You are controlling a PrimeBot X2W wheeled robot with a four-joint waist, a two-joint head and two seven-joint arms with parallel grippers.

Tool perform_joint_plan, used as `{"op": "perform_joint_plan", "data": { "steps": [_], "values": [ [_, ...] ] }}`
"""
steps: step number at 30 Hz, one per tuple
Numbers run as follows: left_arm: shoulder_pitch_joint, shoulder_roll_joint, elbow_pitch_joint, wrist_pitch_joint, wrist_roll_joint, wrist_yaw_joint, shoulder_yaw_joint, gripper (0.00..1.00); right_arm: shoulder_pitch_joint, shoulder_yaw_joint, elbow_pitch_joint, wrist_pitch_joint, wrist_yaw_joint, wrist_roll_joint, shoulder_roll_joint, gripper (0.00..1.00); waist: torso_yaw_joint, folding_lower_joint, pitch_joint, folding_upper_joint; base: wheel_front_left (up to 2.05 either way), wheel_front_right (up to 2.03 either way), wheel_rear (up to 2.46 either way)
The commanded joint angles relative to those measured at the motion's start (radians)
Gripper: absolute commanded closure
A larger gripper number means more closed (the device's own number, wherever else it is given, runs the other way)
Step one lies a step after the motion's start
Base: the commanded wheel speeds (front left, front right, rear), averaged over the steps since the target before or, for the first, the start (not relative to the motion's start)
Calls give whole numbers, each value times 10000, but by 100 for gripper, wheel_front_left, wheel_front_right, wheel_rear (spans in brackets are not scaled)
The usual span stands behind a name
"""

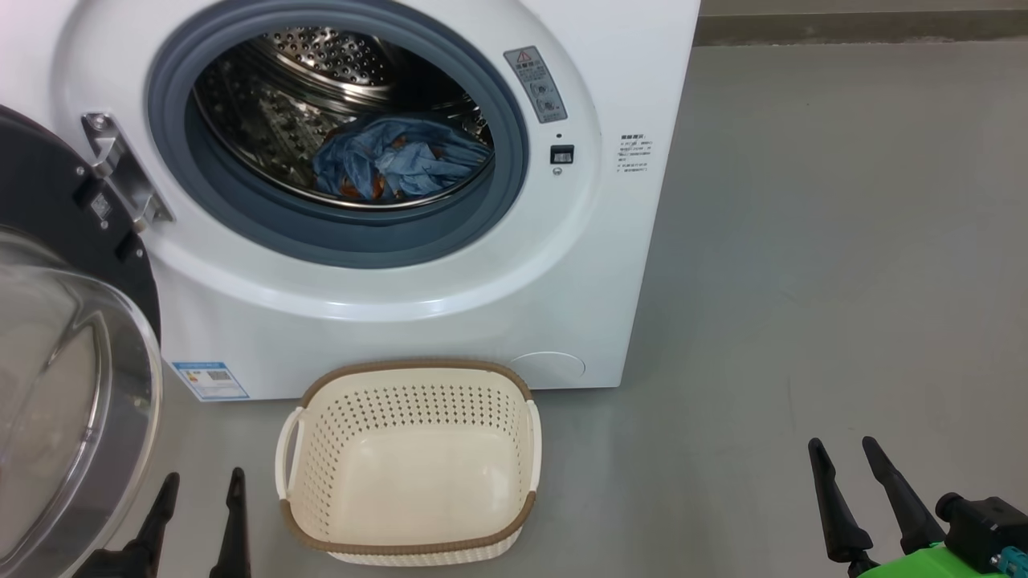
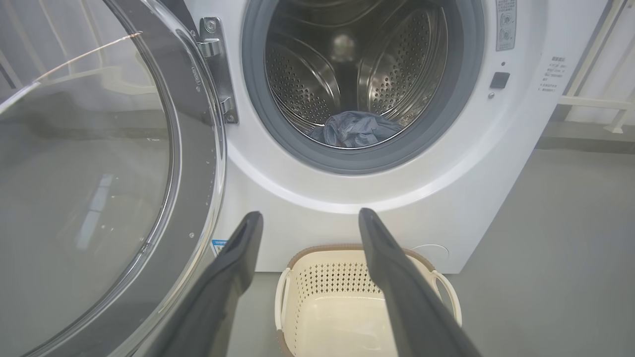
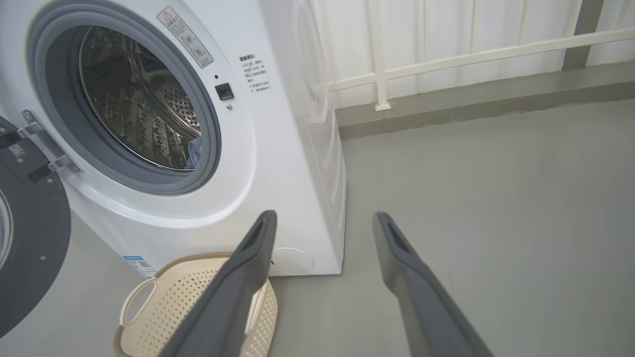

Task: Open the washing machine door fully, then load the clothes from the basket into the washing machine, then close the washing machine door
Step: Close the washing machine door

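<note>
Both the left gripper (image 1: 205, 475), close beside the wide-open washing machine door (image 1: 72, 385), and the right gripper (image 1: 843, 441), above the grey floor (image 1: 803, 281), hold their fingers (image 3: 233, 287) apart and empty. The clothes (image 1: 397, 164) lie bundled in the washing machine (image 1: 450, 281) drum; the basket (image 1: 409, 366) stands empty just before it.

White washing machine (image 1: 401, 305), grey-blue gasket (image 1: 337, 241), cream perforated basket (image 1: 401, 405) with brown rim (image 1: 409, 365), blue orange-flecked clothes (image 1: 393, 164).
</note>
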Motion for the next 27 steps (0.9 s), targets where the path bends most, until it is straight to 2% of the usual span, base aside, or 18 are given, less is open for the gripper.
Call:
{"op": "perform_joint_plan", "data": {
  "steps": [1,15,27],
  "values": [
    [-278,145,-304,-57,42,-25,276,0,-63,200,-241,-49,16,110,-156,0,3,0,-4,0,-36,36,0],
    [-280,136,-435,-57,-53,-25,129,0,-94,240,-268,-49,16,83,-137,0,258,0,13,0,-2,2,0],
    [21,-19,-675,-57,-166,-21,509,0,-415,846,-192,-49,16,125,-229,0,1674,0,-136,0,0,0,0]
  ]
}}
